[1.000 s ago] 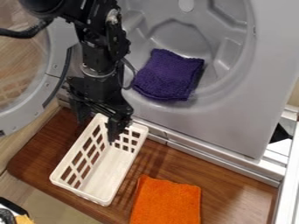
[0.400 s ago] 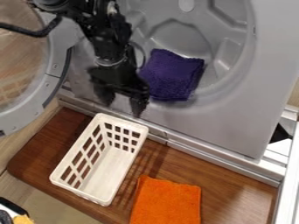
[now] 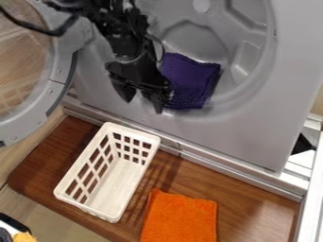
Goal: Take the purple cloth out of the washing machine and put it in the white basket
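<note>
A folded purple cloth with a nubby texture (image 3: 191, 81) lies inside the round opening of the grey washing machine (image 3: 252, 137), in the upper middle of the frame, against the lower part of the opening. Just left of the cloth, the black two-finger gripper (image 3: 143, 105) hangs in front of the machine's face, its two fingers apart and their tips pointing down. The finger nearer the cloth is close to its lower left corner; whether they touch, I cannot tell. The black robot arm (image 3: 125, 40) slants down to it from the top edge, with a black cable looping towards the upper left.

Further left stands the round machine door (image 3: 58, 78), swung open, with a grey rim around a clear window. Below the gripper, left of centre, the white plastic basket (image 3: 89, 208) sits upright and at a slant, with square holes in its walls. It rests on a brown wooden board (image 3: 246, 198). To the right of the basket, at the bottom edge, an orange cloth (image 3: 181, 220) lies flat on the same board.
</note>
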Motion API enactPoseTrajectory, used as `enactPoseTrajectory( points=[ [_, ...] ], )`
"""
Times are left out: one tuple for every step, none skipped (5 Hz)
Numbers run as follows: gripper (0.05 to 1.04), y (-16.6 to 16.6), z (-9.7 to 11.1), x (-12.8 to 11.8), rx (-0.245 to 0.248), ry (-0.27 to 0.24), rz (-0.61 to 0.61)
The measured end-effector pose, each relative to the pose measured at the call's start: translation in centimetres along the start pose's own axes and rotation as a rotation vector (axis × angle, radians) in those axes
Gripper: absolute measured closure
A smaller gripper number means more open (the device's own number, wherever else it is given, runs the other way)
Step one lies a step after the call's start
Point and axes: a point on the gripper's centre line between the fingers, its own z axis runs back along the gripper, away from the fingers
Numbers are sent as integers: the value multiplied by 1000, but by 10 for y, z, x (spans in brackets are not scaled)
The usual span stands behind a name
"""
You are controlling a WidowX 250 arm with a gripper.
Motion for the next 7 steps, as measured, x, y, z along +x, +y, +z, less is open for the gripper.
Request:
enactPoseTrajectory(
  points=[
    [83, -2, -17, 9, -38, -12, 0],
    [133, -2, -24, 21, -48, -40, 12],
    [410, 1, -27, 20, -32, -37, 11],
    [685, 2, -30, 15, -22, -27, 4],
    [870, 1, -29, 10, -16, -21, -1],
    [954, -1, -29, 2, -15, 11, -11],
    [974, -3, -21, -6, -33, 74, -44]
  ],
)
